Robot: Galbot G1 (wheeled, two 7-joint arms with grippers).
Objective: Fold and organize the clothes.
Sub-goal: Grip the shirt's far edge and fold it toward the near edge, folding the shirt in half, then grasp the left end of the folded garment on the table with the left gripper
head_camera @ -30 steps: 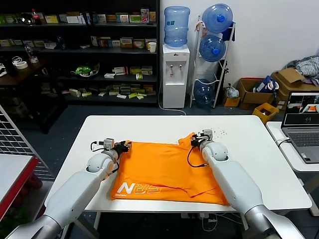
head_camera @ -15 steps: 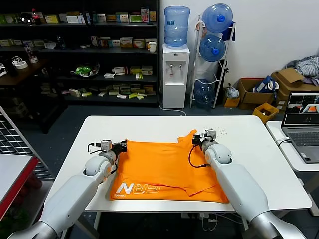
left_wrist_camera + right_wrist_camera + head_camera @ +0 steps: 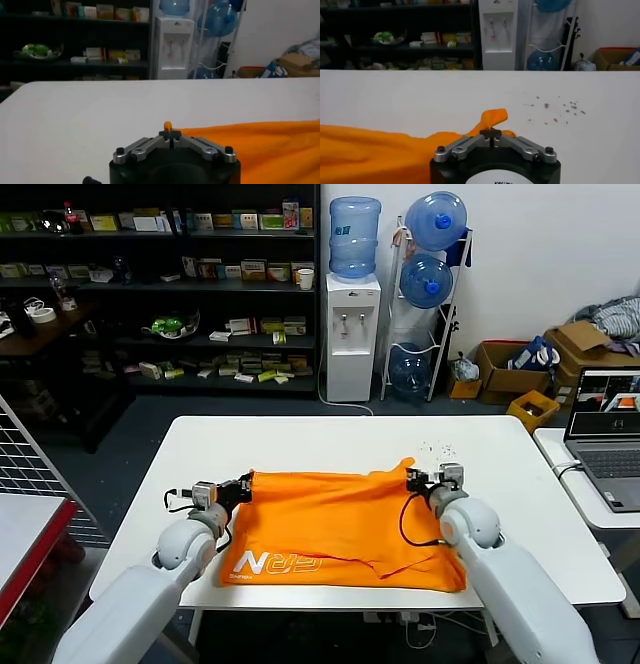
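The clothes are one bright orange T-shirt [image 3: 340, 524] lying folded on the white table [image 3: 330, 439], with white lettering [image 3: 280, 564] near the front left corner. My left gripper [image 3: 240, 487] is shut on the shirt's far left corner; a small orange tip [image 3: 168, 126] pokes out past the closed fingers [image 3: 170, 135]. My right gripper [image 3: 413, 477] is shut on the far right corner, where a twist of orange cloth [image 3: 492, 117] stands up beyond the gripper [image 3: 490, 134]. The shirt's far edge runs taut between the two grippers.
A laptop [image 3: 605, 434] sits on a side table to the right. A wire rack [image 3: 30, 474] and a red-edged table [image 3: 25, 534] stand at the left. Behind the table are a water dispenser [image 3: 352, 334], shelves and cardboard boxes [image 3: 520, 369].
Both grippers have moved outward, left to the left and right to the right, pulling the shirt's far edge straight. The left fingers closed on the corner.
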